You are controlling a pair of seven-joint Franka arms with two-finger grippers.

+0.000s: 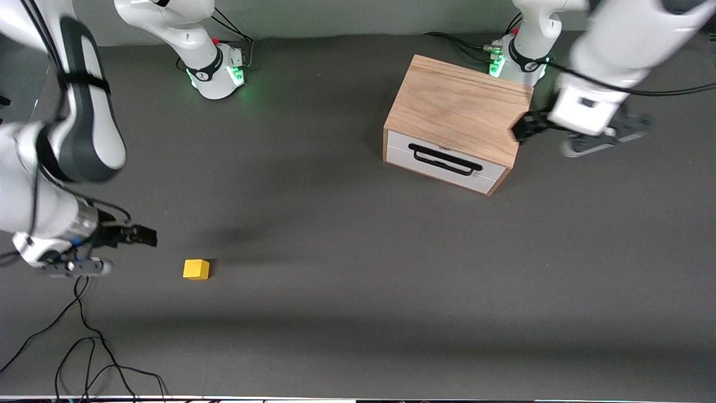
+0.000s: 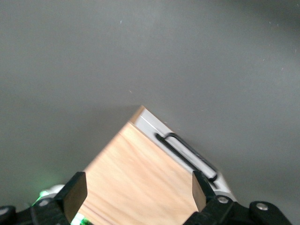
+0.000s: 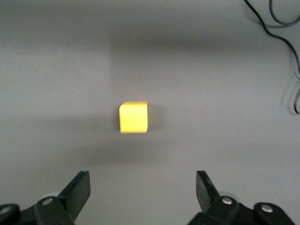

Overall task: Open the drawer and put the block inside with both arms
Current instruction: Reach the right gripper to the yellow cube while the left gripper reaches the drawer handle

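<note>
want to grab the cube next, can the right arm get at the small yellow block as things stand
Probably yes. The right gripper hangs with jaws open near the small yellow cube block, which sits alone on the dark grey table; nothing stands between them, and the loose black cables lie nearer the front camera.

Dark grey table (image 1: 335,224), black cables (image 1: 84,347)

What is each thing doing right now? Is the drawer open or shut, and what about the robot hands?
drawer: shut, front flush with the wooden box.
block: lying free on the table, nothing touching it.
left gripper: open, empty, over the box's top.
right gripper: open, empty, up in the air near the block.
</note>
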